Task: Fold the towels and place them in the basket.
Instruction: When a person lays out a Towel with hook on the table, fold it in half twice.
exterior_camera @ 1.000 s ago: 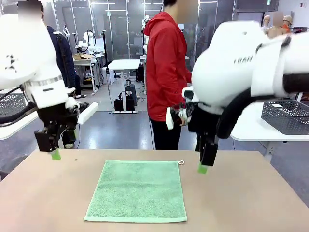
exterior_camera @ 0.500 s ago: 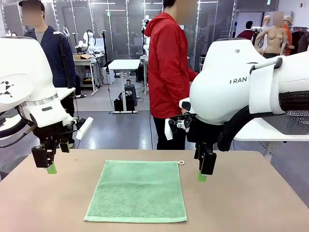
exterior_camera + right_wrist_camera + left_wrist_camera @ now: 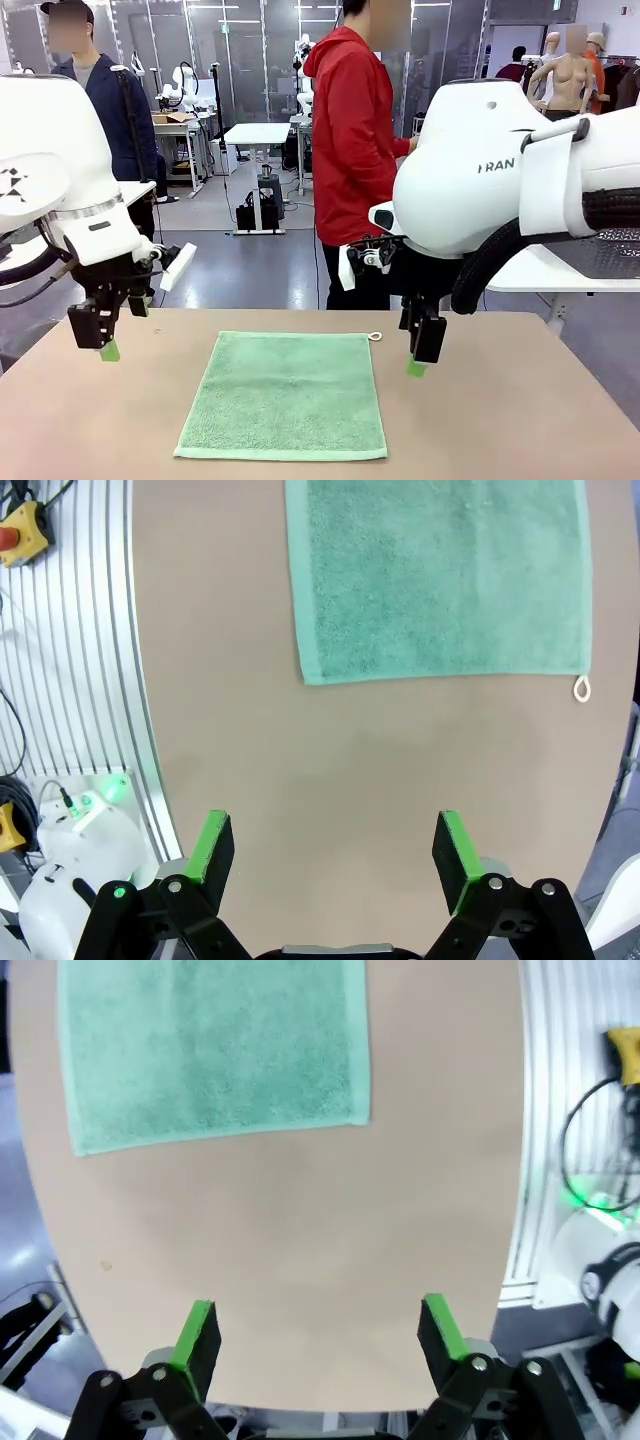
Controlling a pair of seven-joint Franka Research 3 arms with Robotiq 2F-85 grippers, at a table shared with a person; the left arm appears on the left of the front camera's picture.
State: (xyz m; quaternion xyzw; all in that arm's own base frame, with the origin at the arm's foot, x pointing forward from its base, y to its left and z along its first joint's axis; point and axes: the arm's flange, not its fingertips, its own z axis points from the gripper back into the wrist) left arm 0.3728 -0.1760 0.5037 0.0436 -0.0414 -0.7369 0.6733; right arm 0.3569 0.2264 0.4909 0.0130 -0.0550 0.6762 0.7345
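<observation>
A mint green towel lies flat and unfolded in the middle of the tan table, with a small white loop tag at its far right corner. My left gripper hangs open above the table, left of the towel's far left corner. My right gripper hangs open just right of the far right corner. In the left wrist view the towel lies ahead of the open left gripper. Ahead of the open right gripper lie the towel and its tag. A dark mesh basket sits on a white side table, mostly behind my right arm.
A person in a red jacket stands at the table's far edge, turned sideways. Another person in dark blue stands farther back on the left. Bare tabletop surrounds the towel on all sides.
Both arms came down and settled beside the towel's far corners, the left one lowering most. The grippers stayed open. The person in red shifted slightly right.
</observation>
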